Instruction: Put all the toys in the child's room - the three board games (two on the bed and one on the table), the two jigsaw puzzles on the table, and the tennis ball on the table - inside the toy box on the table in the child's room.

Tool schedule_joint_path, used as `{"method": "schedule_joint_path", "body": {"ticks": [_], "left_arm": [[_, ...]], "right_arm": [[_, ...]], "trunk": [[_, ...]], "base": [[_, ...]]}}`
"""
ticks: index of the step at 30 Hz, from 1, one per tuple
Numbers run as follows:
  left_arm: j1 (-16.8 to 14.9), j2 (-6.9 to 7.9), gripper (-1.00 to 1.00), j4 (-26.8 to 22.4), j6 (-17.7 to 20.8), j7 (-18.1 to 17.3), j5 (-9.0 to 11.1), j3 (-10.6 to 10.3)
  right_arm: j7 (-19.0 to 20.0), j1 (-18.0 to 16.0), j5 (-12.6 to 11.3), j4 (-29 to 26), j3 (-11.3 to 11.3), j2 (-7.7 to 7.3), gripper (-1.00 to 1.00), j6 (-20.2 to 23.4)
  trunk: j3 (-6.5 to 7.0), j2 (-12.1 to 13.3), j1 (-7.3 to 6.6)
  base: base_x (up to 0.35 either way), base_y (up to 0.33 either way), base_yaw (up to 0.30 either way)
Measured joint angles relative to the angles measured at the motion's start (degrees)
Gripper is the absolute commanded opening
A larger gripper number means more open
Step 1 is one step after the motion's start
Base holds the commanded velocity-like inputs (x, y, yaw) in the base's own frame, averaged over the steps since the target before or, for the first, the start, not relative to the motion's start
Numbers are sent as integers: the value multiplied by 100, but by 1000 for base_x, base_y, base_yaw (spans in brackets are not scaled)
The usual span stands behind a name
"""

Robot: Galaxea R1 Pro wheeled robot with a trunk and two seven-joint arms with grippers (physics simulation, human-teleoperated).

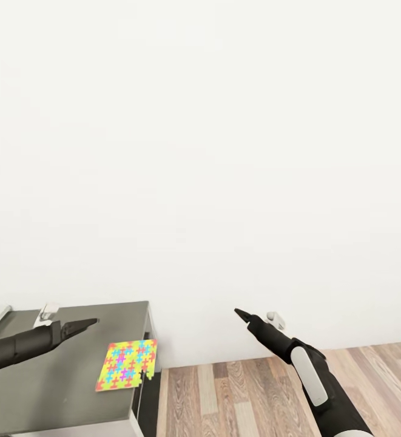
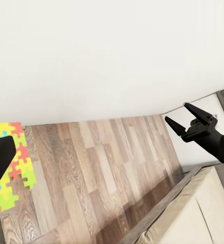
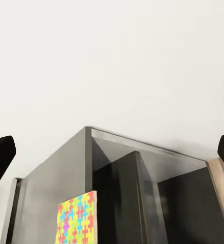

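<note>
From the head view, the table (image 1: 54, 388) sits low at the left against the white wall (image 1: 224, 152), its dark grey top bare except for one jigsaw puzzle (image 1: 127, 365). The puzzle lies flat at the table's right edge, one corner poking slightly past it. The left gripper (image 1: 91, 323) hovers above the tabletop, near the puzzle but not touching it; from here I cannot tell how its fingers stand. The right gripper (image 1: 239, 314) hangs over the wood-plank floor (image 1: 255, 394), well apart from the table, pointing toward the wall.

In the left wrist view, the jigsaw puzzle (image 2: 12, 168) shows at the frame's edge, partly behind a dark fingertip (image 2: 0, 160). Across the floor (image 2: 101, 173) the right gripper (image 2: 182, 117) appears with its two fingers spread apart, empty. A corner of the bed (image 2: 193, 213) is visible beside it.

In the right wrist view, the table (image 3: 56, 183) is seen end-on, the jigsaw puzzle (image 3: 76, 218) resting on its dark top. The fingertips (image 3: 0, 155) sit wide at either edge, holding nothing.
</note>
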Motion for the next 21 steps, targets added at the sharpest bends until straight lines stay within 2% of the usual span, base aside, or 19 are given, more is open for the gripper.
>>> {"method": "schedule_joint_path", "body": {"ticks": [5,16,21], "left_arm": [[0,-5,100,1,0,0,1,0],[0,-7,100,2,-1,-8,1,11],[0,-7,100,-11,4,-9,1,-13]], "right_arm": [[-1,0,7,1,41,0,100,4],[5,-10,-9,25,74,0,100,51],[7,-103,-1,333,76,-1,100,128]], "trunk": [[46,0,0],[66,1,0],[66,1,0]], "base": [[0,121,49],[0,13,9],[0,0,0]]}}
